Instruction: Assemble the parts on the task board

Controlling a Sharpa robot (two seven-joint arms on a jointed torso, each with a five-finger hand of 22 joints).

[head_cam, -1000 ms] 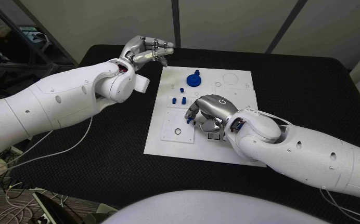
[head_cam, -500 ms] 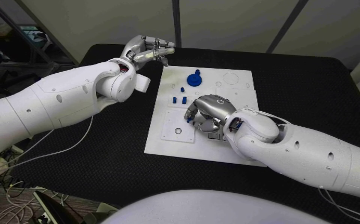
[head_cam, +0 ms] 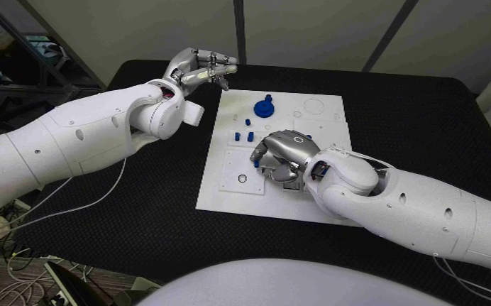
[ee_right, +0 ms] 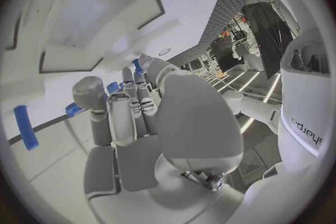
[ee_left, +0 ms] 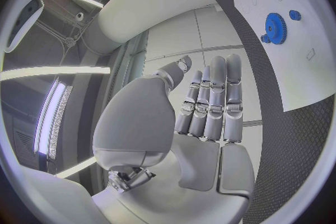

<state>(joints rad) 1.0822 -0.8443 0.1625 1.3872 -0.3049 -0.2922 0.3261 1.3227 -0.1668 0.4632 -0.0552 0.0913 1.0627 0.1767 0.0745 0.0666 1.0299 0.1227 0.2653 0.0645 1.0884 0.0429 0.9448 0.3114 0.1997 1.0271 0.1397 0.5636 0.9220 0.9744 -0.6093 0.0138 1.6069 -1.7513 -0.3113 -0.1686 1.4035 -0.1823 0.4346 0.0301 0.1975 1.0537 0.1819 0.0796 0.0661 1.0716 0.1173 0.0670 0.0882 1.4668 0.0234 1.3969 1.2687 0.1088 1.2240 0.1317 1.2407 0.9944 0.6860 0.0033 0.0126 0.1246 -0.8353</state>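
Task board (head_cam: 276,153) mid-tabletop (head_cam: 409,118): right robot hand (head_cam: 284,151) curled over small blue parts (head_cam: 245,135), grasp unclear, next needing a seating socket; left robot hand (head_cam: 201,67) empty, loosely curled beyond the board.

Black table (head_cam: 409,118) under the white plate; white cable (head_cam: 76,206) trailing across its near-left part.

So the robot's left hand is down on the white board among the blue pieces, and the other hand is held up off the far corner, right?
Not quite: the right hand is down on the task board among the blue parts, and the left hand is held up off its far corner. The head view shows this.
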